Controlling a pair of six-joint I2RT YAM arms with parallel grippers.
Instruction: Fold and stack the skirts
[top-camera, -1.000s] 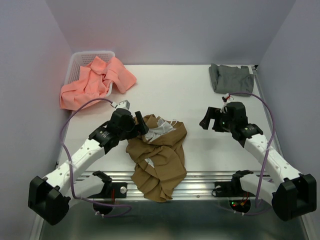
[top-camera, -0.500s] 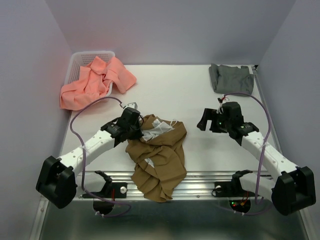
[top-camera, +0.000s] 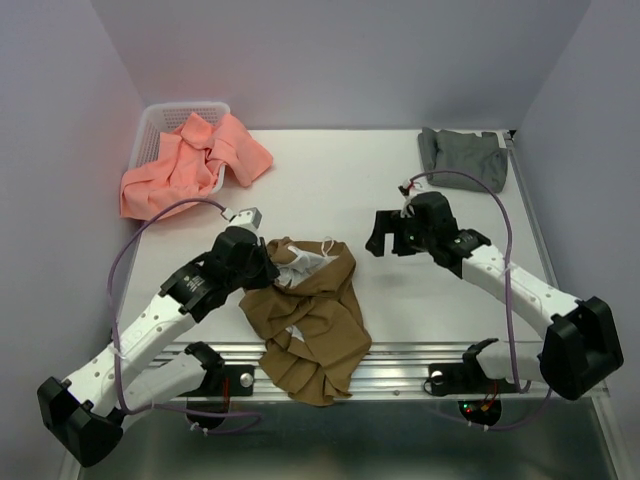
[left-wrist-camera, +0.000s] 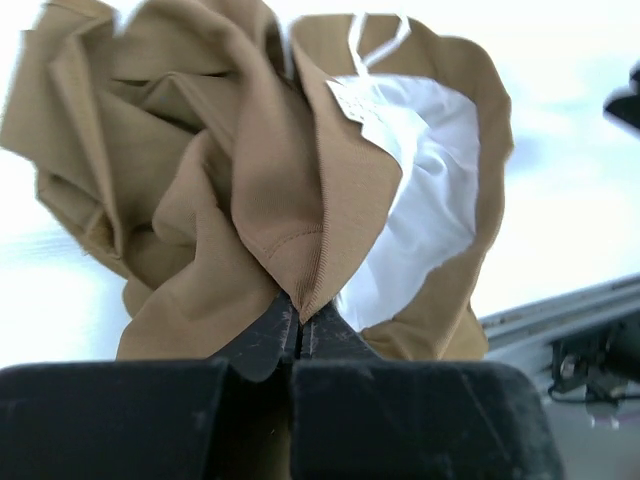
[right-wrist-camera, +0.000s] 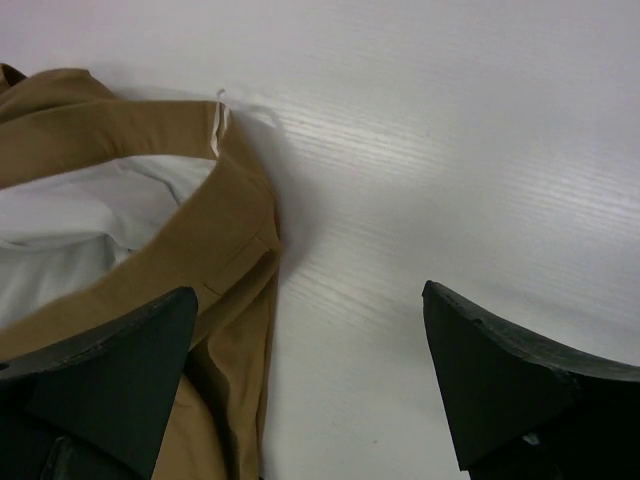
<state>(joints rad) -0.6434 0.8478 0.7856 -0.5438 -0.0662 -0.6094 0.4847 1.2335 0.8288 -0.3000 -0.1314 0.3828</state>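
L pincer (top-camera: 262, 266) is clamped on the tan skirt (top-camera: 318, 325). In the L wrist view its jaws meet on a stitched brown edge at the waist, w/ cloth bunched up beyond them. R pincer (top-camera: 383, 236) stands wide apart w/ nothing in it, well above bare counter (top-camera: 340, 180).

Key relation: the tan skirt lies to the R pincer's left. The nearest part is the free right corner of the waistband (right-wrist-camera: 235, 225), just beside the left-hand jaw in the R wrist view but not between the jaws. The waist gapes, showing white lining (left-wrist-camera: 430, 170). The skirt's long axis runs far-to-near, w/ the waist toward the back and the hem end draped over the counter's near edge onto the metal rail (top-camera: 400, 365). So the waistband runs crosswise between the two pincers, w/ L on one side and R nearer the other.

Likely next: R shifts a short way left and nips that corner, just after L lets go. Risk: R catches only the lining, or the corner slides away.

Elsewhere, the pink skirt (top-camera: 190, 165) is heaped far left, half over the white basket (top-camera: 160, 112). The grey skirt (top-camera: 460, 155) lies far right, well apart. Task prob. at an early stage, nothing stacked yet.
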